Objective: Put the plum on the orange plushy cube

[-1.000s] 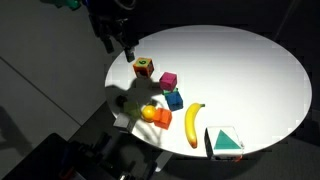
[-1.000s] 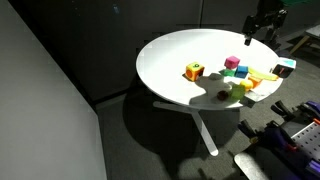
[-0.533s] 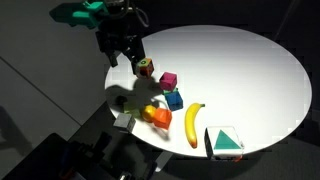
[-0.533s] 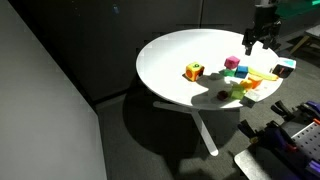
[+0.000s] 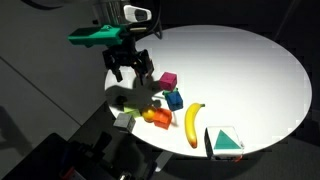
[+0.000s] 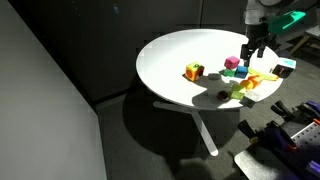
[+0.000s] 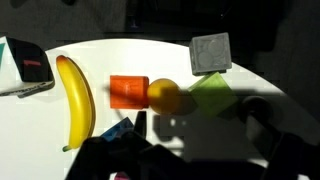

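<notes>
Your gripper (image 6: 249,58) hovers over the toy cluster (image 6: 238,73), jaws spread wide and empty. The plum (image 6: 222,96) sits lower in this exterior view, by the table (image 6: 170,50) rim, with the orange plushy cube (image 6: 193,71) well apart beyond it.

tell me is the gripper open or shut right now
Open. In an exterior view the gripper hangs over the table with its jaws wide apart and nothing held between them.

No readable text, labels, brands or numbers on any object in view.
</notes>
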